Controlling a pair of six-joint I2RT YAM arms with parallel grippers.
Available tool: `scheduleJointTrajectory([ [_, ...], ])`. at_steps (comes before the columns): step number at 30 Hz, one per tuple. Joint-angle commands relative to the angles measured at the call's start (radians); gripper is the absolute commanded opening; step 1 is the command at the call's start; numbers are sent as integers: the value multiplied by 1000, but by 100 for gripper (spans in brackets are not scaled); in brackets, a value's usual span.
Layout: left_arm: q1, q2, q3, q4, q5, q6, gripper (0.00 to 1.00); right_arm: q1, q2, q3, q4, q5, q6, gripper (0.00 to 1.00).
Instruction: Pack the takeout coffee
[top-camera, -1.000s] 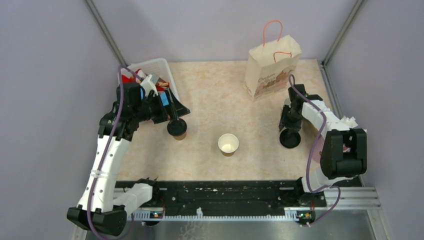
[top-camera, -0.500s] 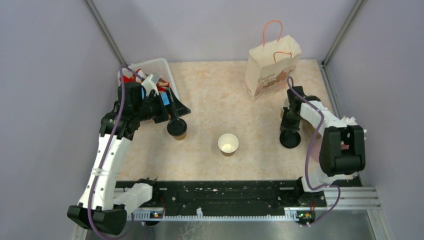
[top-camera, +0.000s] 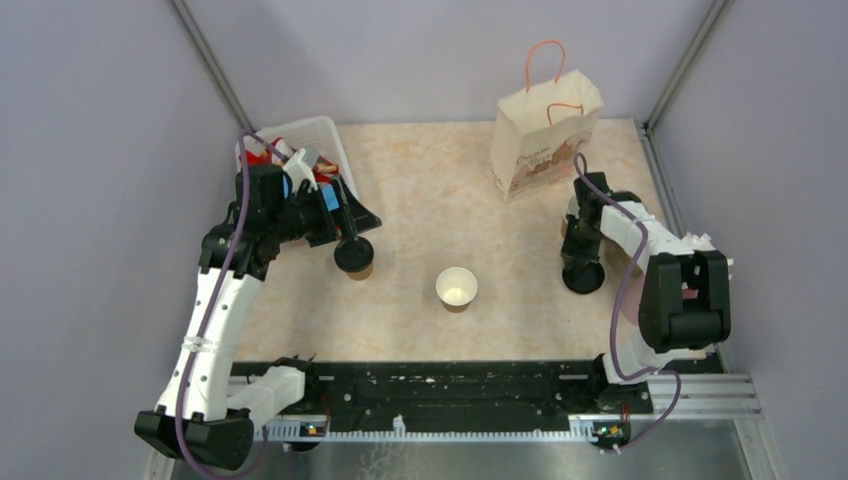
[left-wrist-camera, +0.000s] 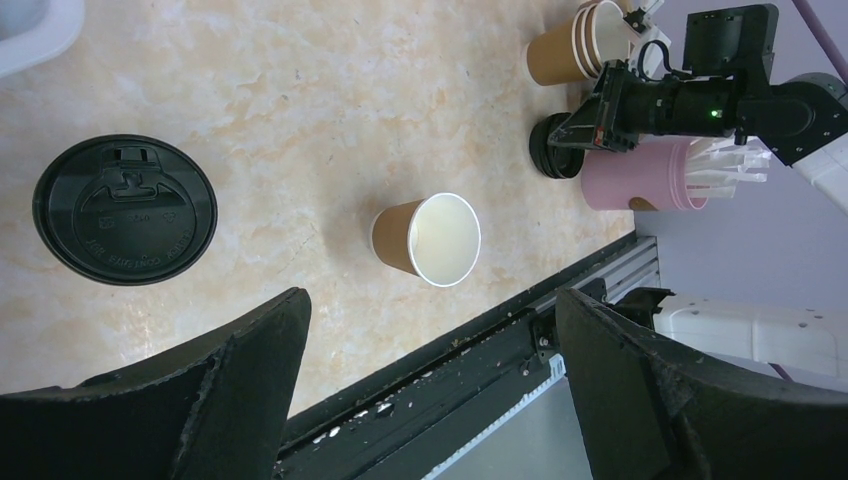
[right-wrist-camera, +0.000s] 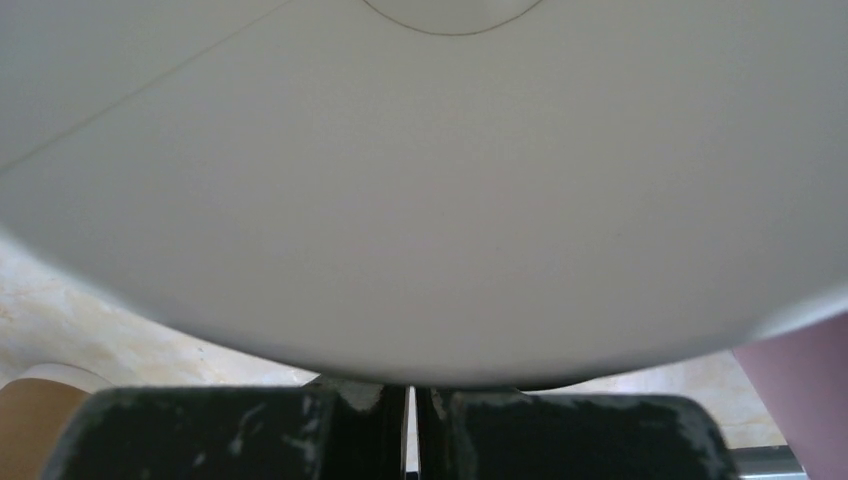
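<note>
In front of the paper bag (top-camera: 545, 140), my right gripper (top-camera: 583, 263) has just clamped the black lid (top-camera: 583, 281), ready for capping. The open cup (top-camera: 456, 287) waits farther left of the bag; my left gripper (top-camera: 352, 228) stays spread.

We can read no text for certain. The paper bag (top-camera: 540, 135) carries a printed line of script above a picture band, too small for us to make out. The black lid (left-wrist-camera: 124, 209) bears raised lettering around its top, which we find too faint to read.
</note>
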Motion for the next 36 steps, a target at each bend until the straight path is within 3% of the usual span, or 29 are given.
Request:
scheduleJointTrajectory([
  [1,-3,-18,2,39,12,-6,98,0,-62,37,-37,19,-4,0],
  [11,-2,-29,6,49,61,-69,98,0,-195,92,-100,-13,-56,0],
  [14,-3,-46,5,69,114,-118,98,0,-255,137,-89,-125,-88,0],
  [19,-4,-92,-80,272,320,-318,98,45,-385,211,20,-553,-55,0],
  [21,-5,-122,-144,434,385,-455,98,107,-403,217,131,-737,64,0],
  [23,-8,-150,-186,571,403,-583,98,221,-430,189,346,-835,285,0],
  [28,-25,-190,-224,727,380,-715,98,490,-416,85,999,-780,827,0],
  [32,-27,-216,-229,722,345,-724,98,637,-303,130,1225,-716,986,0],
  [36,-27,-278,-257,673,254,-714,98,687,-220,202,1267,-723,1035,0],
])
